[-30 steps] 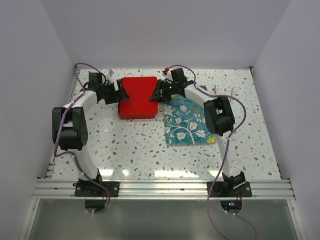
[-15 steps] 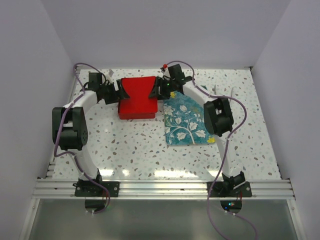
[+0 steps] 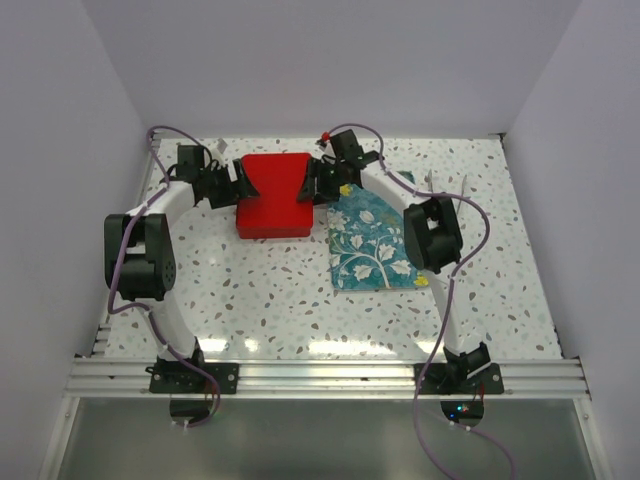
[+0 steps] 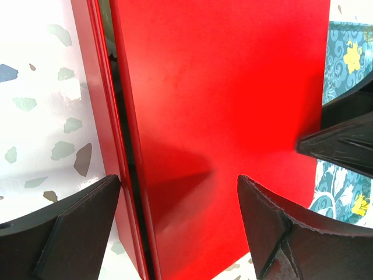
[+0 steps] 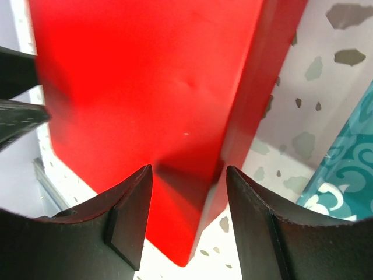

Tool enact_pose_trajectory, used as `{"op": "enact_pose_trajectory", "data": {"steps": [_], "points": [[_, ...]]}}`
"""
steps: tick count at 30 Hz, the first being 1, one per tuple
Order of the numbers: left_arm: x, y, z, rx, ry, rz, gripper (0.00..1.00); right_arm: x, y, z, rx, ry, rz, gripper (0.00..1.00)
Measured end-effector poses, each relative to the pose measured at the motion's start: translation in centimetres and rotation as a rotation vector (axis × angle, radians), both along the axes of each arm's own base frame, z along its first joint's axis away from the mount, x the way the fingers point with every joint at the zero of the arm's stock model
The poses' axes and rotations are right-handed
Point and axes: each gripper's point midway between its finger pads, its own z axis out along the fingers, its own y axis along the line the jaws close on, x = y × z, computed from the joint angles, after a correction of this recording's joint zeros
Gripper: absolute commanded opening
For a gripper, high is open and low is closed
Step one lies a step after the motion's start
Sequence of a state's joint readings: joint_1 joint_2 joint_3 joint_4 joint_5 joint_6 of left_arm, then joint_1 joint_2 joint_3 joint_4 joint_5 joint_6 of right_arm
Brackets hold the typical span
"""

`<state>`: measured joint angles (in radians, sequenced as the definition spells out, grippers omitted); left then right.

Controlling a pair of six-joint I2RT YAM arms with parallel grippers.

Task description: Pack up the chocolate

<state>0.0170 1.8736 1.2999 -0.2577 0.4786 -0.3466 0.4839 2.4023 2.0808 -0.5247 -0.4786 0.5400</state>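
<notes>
Top external: worktop (image 3: pixel 260 290) carries slightly open red box (image 3: pixel 272 195), flanked by both sets of fingers; teal tray (image 3: pixel 372 245) beside right fingers (image 5: pixel 128 216). Left fingers (image 4: pixel 76 227) released, spread astride box edge. Right fingers' hold: nothing. Chocolate hidden, whereabouts unknown.

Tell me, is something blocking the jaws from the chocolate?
Yes: the red lid covers the box, between the left gripper and right gripper. No chocolate shows anywhere; any inside is hidden beneath it.

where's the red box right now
In the top view the red box sits near the table's far edge, left of centre, the teal tray beside it on the right.
</notes>
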Motion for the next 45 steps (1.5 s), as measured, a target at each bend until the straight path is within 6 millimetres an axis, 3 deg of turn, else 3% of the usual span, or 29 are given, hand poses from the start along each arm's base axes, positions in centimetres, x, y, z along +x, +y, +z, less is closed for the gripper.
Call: {"op": "enact_pose_trajectory", "data": {"steps": [4, 15, 22, 33, 45], "points": [[0.0, 0.0, 0.0, 0.001, 0.0, 0.0, 0.86, -0.1, -0.2, -0.9, -0.02, 0.013, -0.004, 0.58], [0.0, 0.2, -0.2, 0.017, -0.003, -0.007, 0.84, 0.4, -0.7, -0.2, -0.076, -0.008, -0.022, 0.59], [-0.1, 0.2, -0.2, 0.019, -0.001, -0.005, 0.83, 0.7, -0.2, -0.6, -0.084, -0.008, -0.017, 0.59], [-0.1, 0.2, -0.2, 0.025, -0.004, -0.011, 0.81, 0.8, 0.6, 0.5, -0.098, -0.034, -0.018, 0.59], [0.2, 0.8, -0.4, 0.062, -0.006, 0.012, 0.58, 1.1, 0.7, -0.3, -0.124, -0.033, -0.029, 0.6]]}}
